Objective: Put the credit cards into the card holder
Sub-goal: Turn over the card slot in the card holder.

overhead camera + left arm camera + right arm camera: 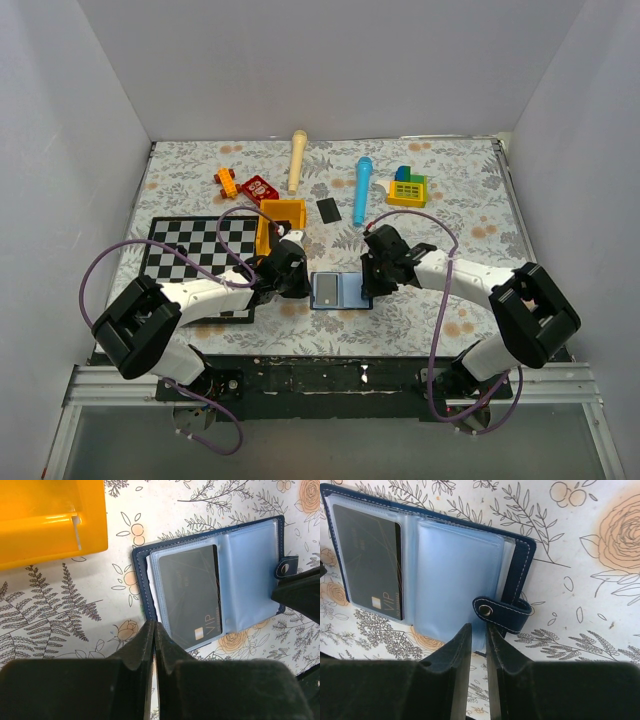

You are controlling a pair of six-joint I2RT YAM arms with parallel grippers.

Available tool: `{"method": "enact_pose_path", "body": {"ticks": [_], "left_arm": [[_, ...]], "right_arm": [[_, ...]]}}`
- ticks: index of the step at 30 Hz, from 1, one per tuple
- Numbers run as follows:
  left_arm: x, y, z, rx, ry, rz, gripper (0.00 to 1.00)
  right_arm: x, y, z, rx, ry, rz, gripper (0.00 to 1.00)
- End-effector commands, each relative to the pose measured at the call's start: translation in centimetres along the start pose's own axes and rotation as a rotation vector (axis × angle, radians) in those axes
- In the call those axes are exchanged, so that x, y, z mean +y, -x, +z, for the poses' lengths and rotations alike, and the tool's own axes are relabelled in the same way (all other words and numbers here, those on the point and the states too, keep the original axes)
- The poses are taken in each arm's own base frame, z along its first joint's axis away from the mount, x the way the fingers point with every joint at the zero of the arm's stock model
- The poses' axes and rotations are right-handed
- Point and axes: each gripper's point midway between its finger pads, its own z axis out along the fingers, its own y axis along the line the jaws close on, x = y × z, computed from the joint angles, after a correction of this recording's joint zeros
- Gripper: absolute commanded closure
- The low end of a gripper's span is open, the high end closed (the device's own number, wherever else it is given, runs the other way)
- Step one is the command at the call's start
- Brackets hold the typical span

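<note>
The card holder (338,290) lies spread open at frame centre on the counter (460,215), pockets up, one credit card (192,595) sleeved; the left tool (154,627) is closed, empty, at its edge; the right tool (479,630), narrowly parted, hovers over the snap strap (501,613), probably to steady it; the other card (328,209) lies above.

A robot lab booth: white panel walls (330,60) box in a floral-covered table (480,190).

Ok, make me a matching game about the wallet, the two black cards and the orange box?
1. dark navy folding card holder
2. glossy black card marked VIP
3. plain black flat card
4. orange plastic bin

A. lying bare, farther back than the holder
B. spread open, pockets up
C. inside a clear pocket
D. beside the chequered board

Pairs: 1-B, 2-C, 3-A, 4-D
</note>
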Motion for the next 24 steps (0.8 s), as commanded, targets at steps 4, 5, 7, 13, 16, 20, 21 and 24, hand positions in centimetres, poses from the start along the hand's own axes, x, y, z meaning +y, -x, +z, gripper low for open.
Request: {"method": "enact_pose_path", "body": {"ticks": [4, 5, 7, 13, 16, 20, 21, 24], "left_arm": [[-0.3, 0.2, -0.1, -0.011, -0.016, 0.015, 1.00], [-0.2, 0.2, -0.1, -0.010, -0.012, 0.014, 1.00], [-0.3, 0.3, -0.1, -0.012, -0.015, 0.014, 1.00], [-0.4, 0.2, -0.1, -0.011, -0.019, 0.015, 1.00], [-0.5, 0.2, -0.1, -0.008, -0.025, 0.015, 1.00], [-0.5, 0.2, -0.1, -0.007, -0.030, 0.015, 1.00], [-0.5, 0.1, 0.0, -0.006, -0.031, 0.019, 1.00], [-0.6, -0.1, 0.1, 0.002, -0.037, 0.021, 1.00]], "right_arm": [[2.7, 1.2, 0.1, -0.006, 0.120, -0.014, 0.73], [2.9, 1.2, 0.1, -0.004, 0.131, -0.015, 0.73], [3.3, 1.2, 0.2, -0.003, 0.153, -0.016, 0.73], [4.7, 1.3, 0.2, 0.000, 0.232, -0.026, 0.72], [5.2, 1.7, 0.3, -0.009, 0.250, -0.026, 0.72], [5.7, 2.1, 0.5, -0.003, 0.264, -0.025, 0.72], [5.8, 2.3, 0.6, -0.005, 0.266, -0.021, 0.72], [6.1, 2.6, 0.4, -0.014, 0.271, -0.027, 0.72]]}}
